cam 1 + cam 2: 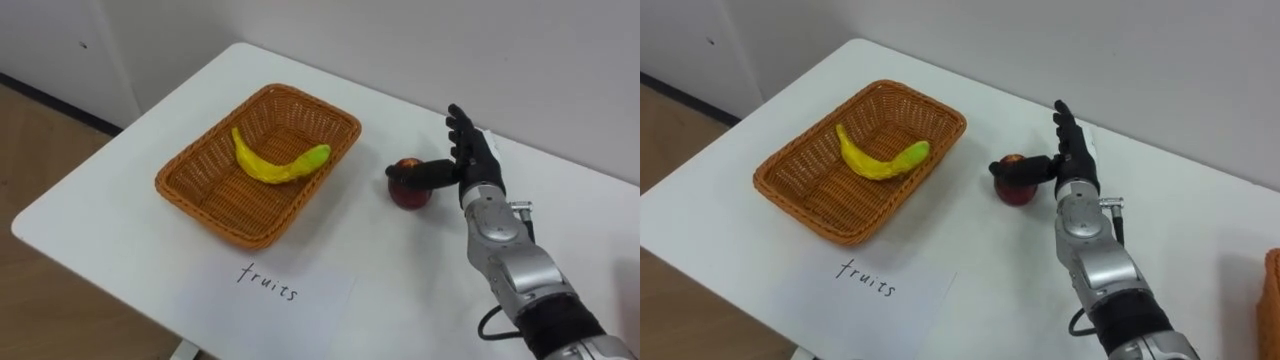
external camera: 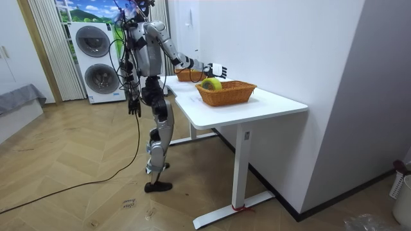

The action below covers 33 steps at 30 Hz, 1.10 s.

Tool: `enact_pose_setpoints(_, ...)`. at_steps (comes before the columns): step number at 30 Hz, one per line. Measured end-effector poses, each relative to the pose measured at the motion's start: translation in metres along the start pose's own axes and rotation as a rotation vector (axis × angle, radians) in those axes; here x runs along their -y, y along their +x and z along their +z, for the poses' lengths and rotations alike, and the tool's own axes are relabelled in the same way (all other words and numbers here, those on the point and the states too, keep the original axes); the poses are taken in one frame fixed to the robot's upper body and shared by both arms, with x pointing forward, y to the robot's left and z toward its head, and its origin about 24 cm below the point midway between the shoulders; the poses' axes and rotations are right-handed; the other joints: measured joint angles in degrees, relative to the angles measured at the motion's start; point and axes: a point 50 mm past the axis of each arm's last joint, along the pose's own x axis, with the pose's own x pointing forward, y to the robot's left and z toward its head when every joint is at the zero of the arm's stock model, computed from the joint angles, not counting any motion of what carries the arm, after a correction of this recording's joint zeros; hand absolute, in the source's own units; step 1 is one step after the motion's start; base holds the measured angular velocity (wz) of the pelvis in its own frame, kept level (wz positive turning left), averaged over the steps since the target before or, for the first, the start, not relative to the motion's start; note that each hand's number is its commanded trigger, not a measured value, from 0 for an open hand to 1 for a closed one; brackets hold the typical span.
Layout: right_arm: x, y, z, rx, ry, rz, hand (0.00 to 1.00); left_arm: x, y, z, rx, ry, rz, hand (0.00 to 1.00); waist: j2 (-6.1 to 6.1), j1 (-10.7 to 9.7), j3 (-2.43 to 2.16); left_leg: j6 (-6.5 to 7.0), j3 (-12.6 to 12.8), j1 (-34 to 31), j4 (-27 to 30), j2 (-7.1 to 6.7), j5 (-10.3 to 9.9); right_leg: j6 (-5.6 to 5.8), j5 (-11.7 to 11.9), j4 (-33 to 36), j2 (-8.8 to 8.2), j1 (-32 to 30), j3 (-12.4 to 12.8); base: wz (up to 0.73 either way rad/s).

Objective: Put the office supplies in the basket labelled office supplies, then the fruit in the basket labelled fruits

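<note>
Start at the apple (image 1: 408, 185): sitting on the bench (image 1: 110, 190), outside the basket (image 1: 162, 184), just off its 3 o'clock rim. Note the right hand (image 1: 468, 150) at the apple's 3 o'clock, spread wide, fingers straight and pointing to 12, thumb laid out toward 9 across the apple's top and seemingly touching it, clamping nothing. Inside the basket, find a single banana (image 1: 280, 163); at 6 o'clock of the basket, a paper label (image 1: 270, 285).

Expect trouble from that loose contact. Closing from one side with just the thumb on top could nudge the round apple toward 9 o'clock and into the wicker wall, or roll it toward the bench's 6 o'clock edge. Lifting on so shallow a pinch could drop it short of the rim. Swinging low toward 9 could also catch the rim and shove the basket.

Gain from the right eye view a sliver of a second basket (image 1: 1273, 290) at the 3 o'clock border, cropped away by the left eye view. Gain from the room view the upright stance at the bench, both baskets side by side, and the left hand (image 2: 133, 106) hanging by the hip.
</note>
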Motion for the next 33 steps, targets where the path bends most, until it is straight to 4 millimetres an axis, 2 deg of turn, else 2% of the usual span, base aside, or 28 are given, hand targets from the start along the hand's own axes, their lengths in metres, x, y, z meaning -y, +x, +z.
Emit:
enact_pose_setpoints(9,-0.003,-0.001,-0.002,0.007,-0.011,0.014,0.0,0.001,0.0,-0.003,-0.01,0.005,-0.006,0.0,0.04,-0.03,0.02,0.0,-0.02,0.05,-0.01,0.0,0.0,0.01,-0.01,-0.06,0.0,0.02,0.01,0.0)
enact_pose_setpoints(19,-0.002,-0.001,-0.016,-0.042,-0.067,0.04,0.0,0.005,-0.001,-0.001,-0.004,0.006,-0.014,0.0,0.1,0.2,0.02,0.0,-0.02,-0.19,-0.02,0.04,0.01,0.01,-0.01,-0.05,0.0,-0.48,-0.01,0.0)
enact_pose_setpoints(23,-0.002,-0.001,-0.02,-0.057,-0.073,0.045,0.0,0.006,-0.002,-0.001,-0.005,0.005,-0.018,0.0,0.4,0.28,0.18,0.0,-0.02,-0.09,-0.03,0.03,0.01,0.01,-0.01,-0.06,-0.01,-0.48,0.03,0.0)
enact_pose_setpoints(33,-0.003,-0.001,-0.019,-0.046,-0.119,0.079,0.0,0.006,-0.002,0.0,-0.004,0.014,-0.02,0.0,0.77,0.17,0.02,-0.01,-0.03,-0.46,-0.03,0.04,0.02,0.01,-0.01,-0.06,0.01,-0.52,0.0,0.0)
